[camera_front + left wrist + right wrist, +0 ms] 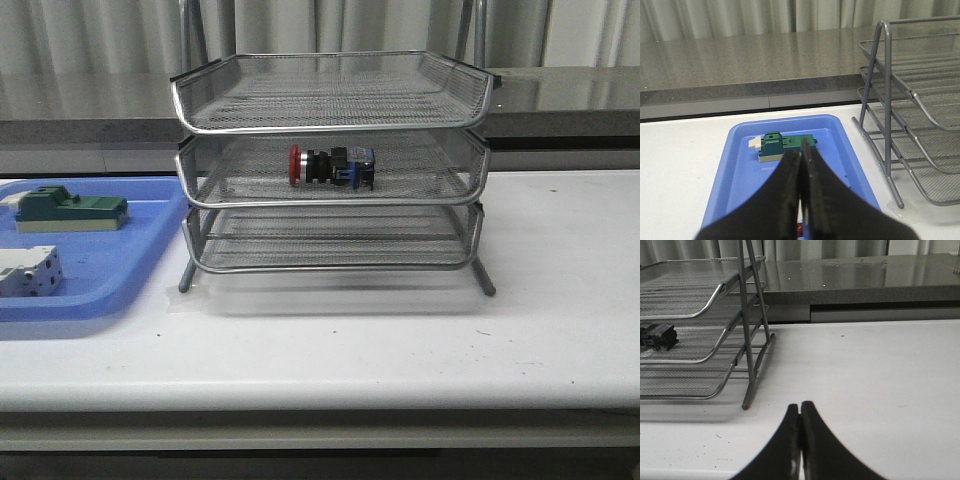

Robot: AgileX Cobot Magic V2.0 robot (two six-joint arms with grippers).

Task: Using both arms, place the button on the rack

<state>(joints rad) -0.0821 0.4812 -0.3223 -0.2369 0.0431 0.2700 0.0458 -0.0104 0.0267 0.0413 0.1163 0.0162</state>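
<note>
The button (332, 166), with its red cap, black body and blue rear block, lies on its side in the middle tier of the silver wire rack (330, 130). Its dark rear end also shows in the right wrist view (657, 336). No arm shows in the front view. My left gripper (800, 149) is shut and empty in front of the blue tray, left of the rack (887, 100). My right gripper (800, 406) is shut and empty in front of the bare white table, right of the rack's legs (754, 340).
A flat blue plastic tray (110, 275) lies left of the rack and holds a green block (70, 208) and a white-grey block (28, 272). The green block (785, 146) lies at the back of the tray (740, 170). A grey counter runs behind the table.
</note>
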